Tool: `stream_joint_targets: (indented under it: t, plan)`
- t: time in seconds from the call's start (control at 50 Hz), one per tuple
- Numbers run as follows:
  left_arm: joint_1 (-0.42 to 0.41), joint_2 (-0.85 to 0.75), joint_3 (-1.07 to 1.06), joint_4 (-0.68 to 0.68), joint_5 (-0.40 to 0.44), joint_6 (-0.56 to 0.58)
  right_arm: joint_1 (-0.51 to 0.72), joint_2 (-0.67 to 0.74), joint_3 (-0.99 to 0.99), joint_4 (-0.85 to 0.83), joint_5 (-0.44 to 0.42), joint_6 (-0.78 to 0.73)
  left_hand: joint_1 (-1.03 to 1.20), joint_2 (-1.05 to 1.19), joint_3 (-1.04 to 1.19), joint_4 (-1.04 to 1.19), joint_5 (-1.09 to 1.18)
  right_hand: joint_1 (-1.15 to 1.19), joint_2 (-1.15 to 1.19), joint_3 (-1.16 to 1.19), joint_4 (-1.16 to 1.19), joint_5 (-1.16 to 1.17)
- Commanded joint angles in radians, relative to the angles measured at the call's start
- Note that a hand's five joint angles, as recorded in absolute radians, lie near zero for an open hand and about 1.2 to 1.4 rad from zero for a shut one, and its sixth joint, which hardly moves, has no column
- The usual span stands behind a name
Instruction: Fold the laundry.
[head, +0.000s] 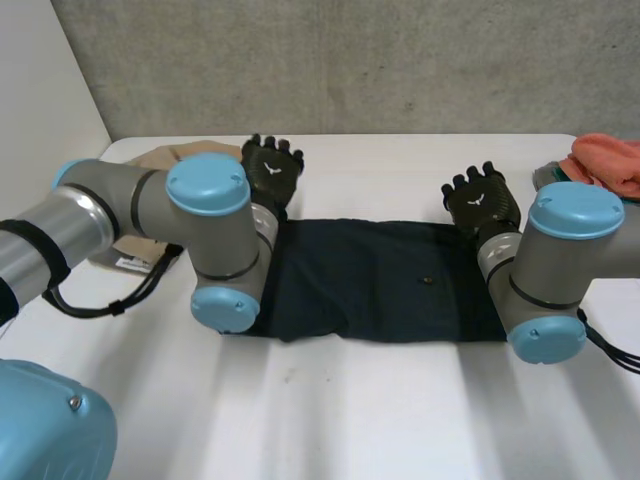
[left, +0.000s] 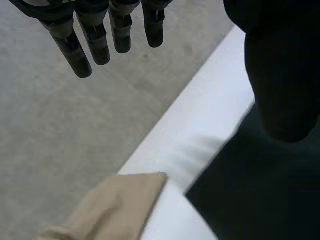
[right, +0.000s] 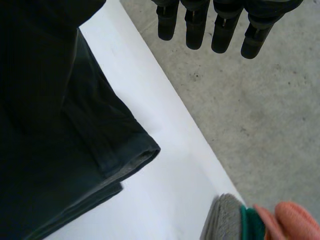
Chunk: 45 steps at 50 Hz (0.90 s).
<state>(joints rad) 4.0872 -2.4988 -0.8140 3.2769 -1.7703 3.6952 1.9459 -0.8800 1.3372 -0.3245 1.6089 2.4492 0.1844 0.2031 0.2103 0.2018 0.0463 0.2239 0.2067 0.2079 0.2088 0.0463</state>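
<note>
Both hands are open: fingers straight, nothing held. My left hand (head: 272, 170) is up at the far-left corner of the dark cloth (head: 380, 285). In the left wrist view its fingers (left: 95, 37) hang free, pointing out past the table's far edge. The thumb is over the cloth, and I can't tell if it touches.

My right hand (head: 482, 200) is at the far-right corner of the same cloth. In the right wrist view its fingers (right: 220, 27) are straight and free, also out beyond the far edge. The cloth corner lies under the palm side, and two layers show at the hem.

The dark cloth lies flat on the white table (head: 400, 420), spread left to right between the left arm (head: 130, 210) and the right arm (head: 560, 240). There is a small spot right of its middle.

A tan cloth (head: 165, 160) lies far left, partly behind my left arm. It is near the dark cloth's corner, with bare table between them.

Far right, an orange cloth (head: 608, 162) sits against a grey piece (head: 545, 176), apart from the dark cloth. The right wrist view shows a teal strip (right: 252, 225) between the grey and the orange.
</note>
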Motion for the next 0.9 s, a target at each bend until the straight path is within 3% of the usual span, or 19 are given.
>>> stream_joint_targets:
  t: [0.02, 0.12, 0.22, 0.28, 0.32, 0.46, 0.54, 0.66, 0.74, 0.78, 0.84, 0.9]
  plan:
    - [-0.015, 0.178, -0.276, -0.008, 0.012, -0.029, -0.019, -0.270, 0.192, 0.232, -0.067, 0.257, -0.010, -0.029, -0.036, -0.027, -0.046, -0.049, -0.032, -0.033, -0.034, -0.046]
    - [-0.015, 0.264, -0.416, 0.006, 0.031, -0.063, -0.093, -0.280, 0.269, 0.364, -0.158, 0.297, -0.010, -0.029, -0.036, -0.027, -0.046, 0.037, 0.054, 0.053, 0.052, 0.040]
    - [-0.015, 0.301, -0.491, 0.017, 0.066, -0.096, -0.133, -0.258, 0.319, 0.300, -0.195, 0.294, -0.010, -0.029, -0.036, -0.027, -0.046, 0.277, 0.295, 0.293, 0.292, 0.280]
    - [-0.015, 0.311, -0.511, 0.017, 0.069, -0.104, -0.142, -0.203, 0.321, 0.243, -0.179, 0.277, -0.010, -0.029, -0.036, -0.027, -0.046, 0.559, 0.576, 0.575, 0.574, 0.562]
    - [-0.015, 0.316, -0.519, 0.017, 0.071, -0.106, -0.150, -0.186, 0.318, 0.225, -0.150, 0.234, -0.010, -0.029, -0.036, -0.027, -0.046, 1.170, 1.187, 1.186, 1.185, 1.173]
    - [-0.010, 0.376, -0.542, 0.015, 0.071, -0.106, -0.208, -0.293, 0.382, 0.118, -0.043, 0.067, -0.010, -0.029, -0.036, -0.027, -0.046, 1.172, 1.190, 1.188, 1.187, 1.175]
    - [-0.002, 0.435, -0.573, 0.013, 0.072, -0.107, -0.203, -0.375, 0.407, 0.101, -0.023, -0.123, -0.010, -0.029, -0.036, -0.027, -0.046, 1.172, 1.190, 1.188, 1.187, 1.175]
    - [0.012, 0.518, -0.632, 0.015, 0.081, -0.127, -0.165, -0.386, 0.387, 0.084, -0.024, -0.262, -0.010, -0.029, -0.036, -0.027, -0.046, 1.172, 1.190, 1.188, 1.187, 1.175]
    - [0.024, 0.555, -0.660, 0.015, 0.089, -0.159, 0.054, -0.366, 0.332, 0.038, -0.067, -0.274, -0.010, -0.029, -0.036, -0.027, -0.046, 1.172, 1.190, 1.188, 1.187, 1.175]
    - [0.028, 0.567, -0.672, 0.015, 0.089, -0.181, 0.191, -0.321, 0.326, -0.013, -0.133, -0.280, -0.010, -0.029, -0.036, -0.027, -0.046, 1.172, 1.190, 1.188, 1.187, 1.175]
    - [0.033, 0.577, -0.691, 0.015, 0.091, -0.201, 0.307, -0.246, 0.344, -0.070, -0.254, -0.289, -0.010, -0.029, -0.036, -0.027, -0.046, 1.172, 1.190, 1.188, 1.187, 1.175]
    - [0.035, 0.583, -0.705, 0.015, 0.091, -0.205, 0.344, -0.197, 0.349, -0.080, -0.328, -0.314, -0.010, -0.029, -0.036, -0.027, -0.046, 1.172, 1.190, 1.188, 1.187, 1.175]
